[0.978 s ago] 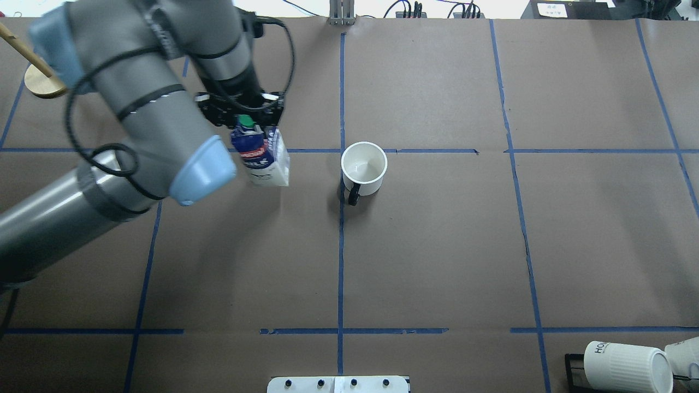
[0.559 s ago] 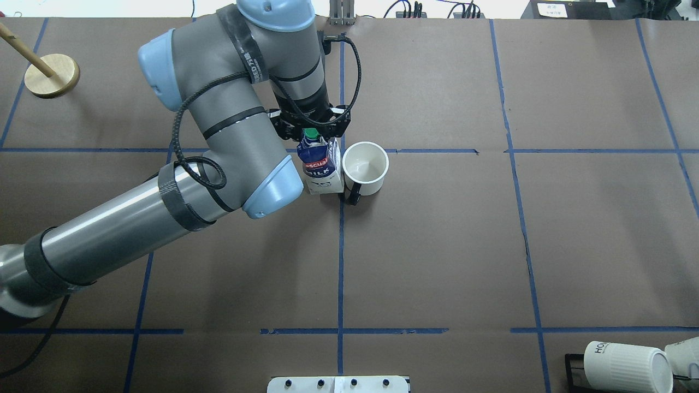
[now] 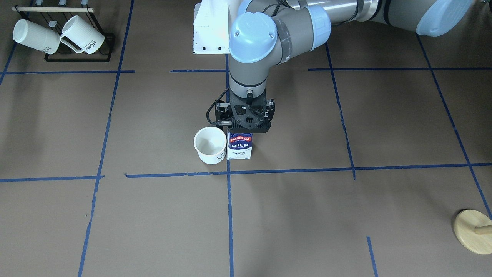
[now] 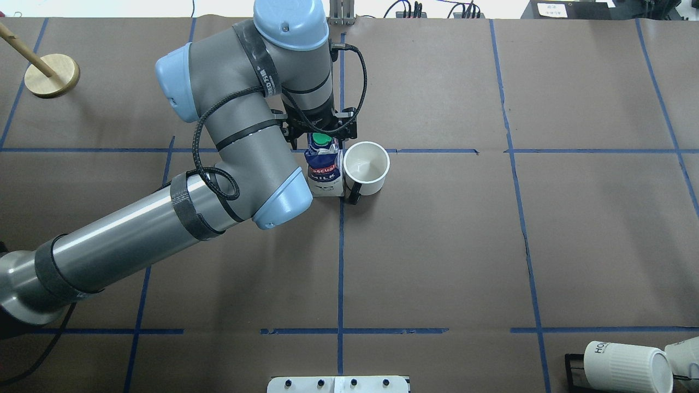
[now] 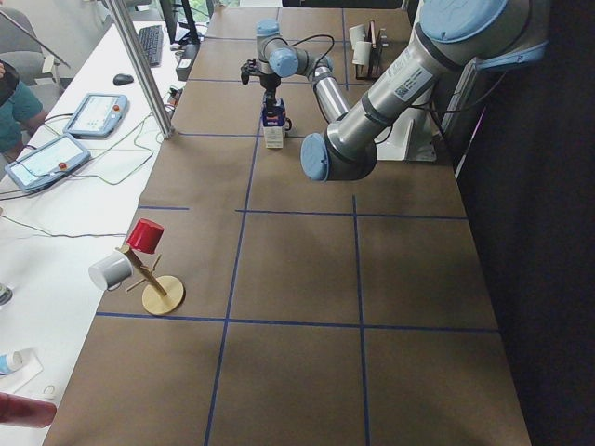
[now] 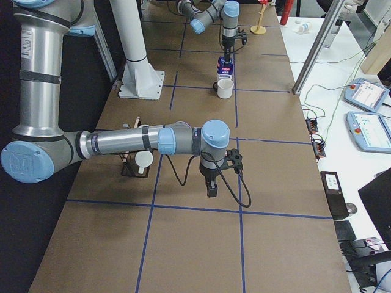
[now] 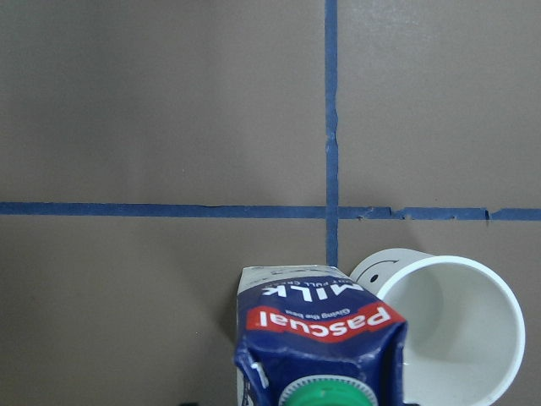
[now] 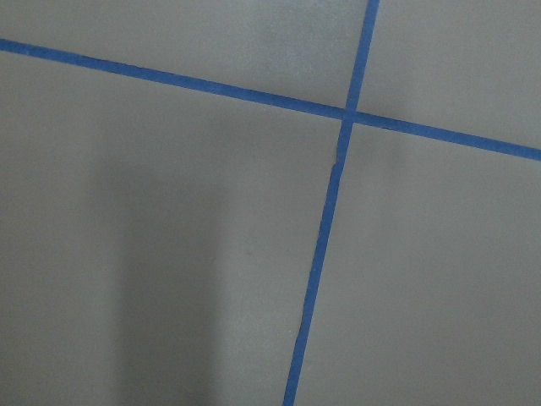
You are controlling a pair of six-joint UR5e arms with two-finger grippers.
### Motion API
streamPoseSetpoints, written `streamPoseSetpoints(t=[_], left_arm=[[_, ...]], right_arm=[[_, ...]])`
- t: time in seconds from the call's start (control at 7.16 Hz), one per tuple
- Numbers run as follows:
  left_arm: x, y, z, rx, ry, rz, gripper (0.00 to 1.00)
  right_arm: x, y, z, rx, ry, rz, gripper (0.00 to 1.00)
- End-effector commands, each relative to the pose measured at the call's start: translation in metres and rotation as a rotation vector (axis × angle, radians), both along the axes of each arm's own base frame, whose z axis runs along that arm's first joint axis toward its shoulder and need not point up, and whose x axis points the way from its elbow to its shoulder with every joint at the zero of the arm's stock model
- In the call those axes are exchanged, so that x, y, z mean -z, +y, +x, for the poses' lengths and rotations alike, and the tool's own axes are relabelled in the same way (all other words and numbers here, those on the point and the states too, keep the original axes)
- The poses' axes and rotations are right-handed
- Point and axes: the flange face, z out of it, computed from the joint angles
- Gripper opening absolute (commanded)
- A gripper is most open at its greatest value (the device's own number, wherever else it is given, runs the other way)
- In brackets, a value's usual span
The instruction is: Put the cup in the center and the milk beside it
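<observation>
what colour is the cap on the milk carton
The cap is green, clearest in the overhead exterior view.

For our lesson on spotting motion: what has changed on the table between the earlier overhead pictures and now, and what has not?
The left gripper carried the milk rightward across the overhead view, from well clear of the cup to close beside it, and is now letting go of it. The cup, the ribbed mugs and the wooden stand stayed put.

The milk (image 3: 239, 146) reads "Pascual MILK"; a racked mug (image 3: 82, 34), "HOME"
</observation>
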Motion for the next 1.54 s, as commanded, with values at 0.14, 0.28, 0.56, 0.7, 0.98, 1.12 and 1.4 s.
streamPoseSetpoints(t=[0.14, 0.28, 0.56, 0.7, 0.98, 1.12, 1.4], left_arm=[[0.025, 0.002, -0.053, 0.017, -0.004, 0.004, 1.00], [0.023, 0.000, -0.091, -0.025, -0.021, 0.023, 1.00], [-0.063, 0.008, -0.168, -0.112, -0.057, 0.138, 1.00], [-0.109, 0.006, -0.214, -0.181, -0.052, 0.159, 1.00], [-0.222, 0.003, -0.331, -0.285, -0.062, 0.196, 1.00], [-0.270, 0.003, -0.385, -0.320, -0.077, 0.223, 1.00], [-0.349, 0.024, -0.472, -0.359, -0.091, 0.237, 1.00]], right_arm=[[0.000, 0.000, 0.000, 0.002, -0.002, 0.003, 0.99], [0.001, 0.000, 0.000, 0.002, -0.002, 0.005, 0.99], [0.000, 0.000, -0.001, 0.000, -0.005, -0.002, 0.99], [0.000, 0.000, -0.002, 0.002, -0.005, -0.003, 1.00], [-0.001, 0.000, -0.002, 0.001, -0.004, -0.006, 1.00], [-0.001, 0.000, -0.002, 0.001, -0.004, -0.006, 1.00], [-0.005, 0.000, -0.002, 0.002, -0.004, -0.014, 1.00]])
